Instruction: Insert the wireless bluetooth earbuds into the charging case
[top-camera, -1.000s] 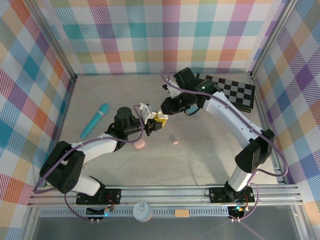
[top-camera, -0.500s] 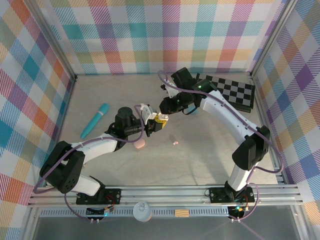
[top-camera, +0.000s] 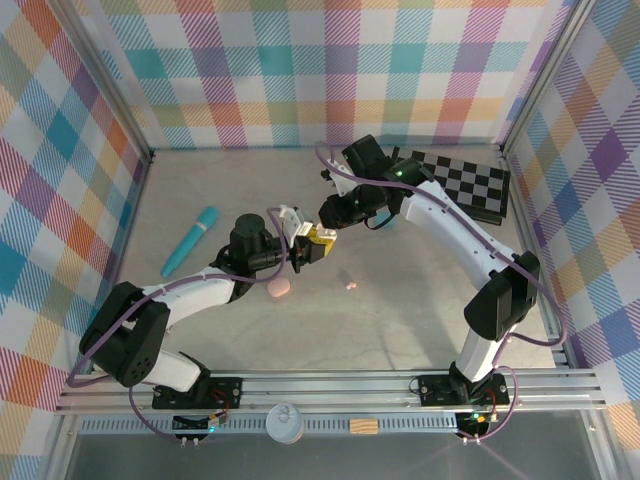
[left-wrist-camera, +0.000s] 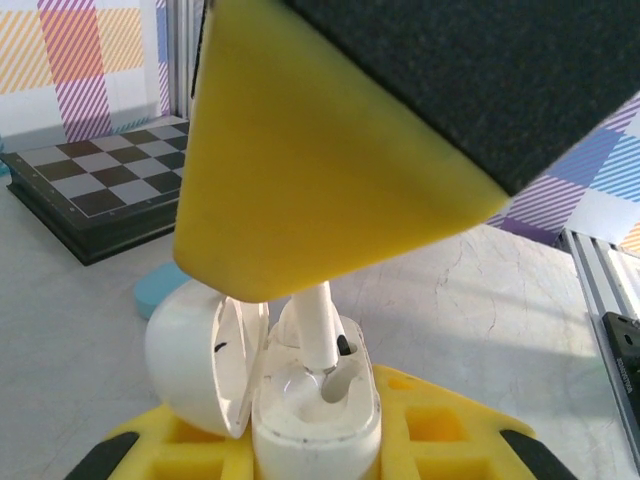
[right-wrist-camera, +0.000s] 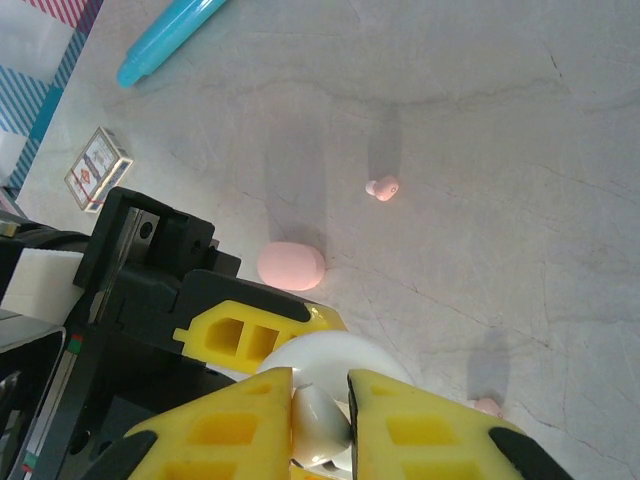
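Gripping a white pebble-shaped plastic charging case (left-wrist-camera: 315, 410) between its yellow fingers, the left gripper (top-camera: 304, 250) holds it clear of the table, jaws closed on the shell. The case's hinged lid (left-wrist-camera: 195, 360) is swung open to one side. The right gripper (right-wrist-camera: 320, 412) meets it from the far side, its yellow pads pinched narrowly on a white stemmed plastic earbud (left-wrist-camera: 316, 335). The stem points down, its lower end at the mouth of one well of the case.

The pale grey stone-look tabletop (top-camera: 420, 300) is veined with faint cracks and catches soft shadows. A closed pink oval plastic case (top-camera: 280, 289) lies on it just below the two grippers. A tiny pink plastic earbud (top-camera: 351, 286) sits a little to that case's right, apart from it. A long teal plastic tube (top-camera: 190, 241) lies slantwise well to the left. A black-and-white checkered board (top-camera: 455, 180) rests flat in the far right corner, and a light blue rounded plastic piece (left-wrist-camera: 160, 290) lies on the table in front of it.

Pastel plaid cloth walls (top-camera: 300, 70) enclose the table on three sides, stretched on aluminium posts. An aluminium rail (top-camera: 330, 385) runs along the near edge where both arm bases are bolted.
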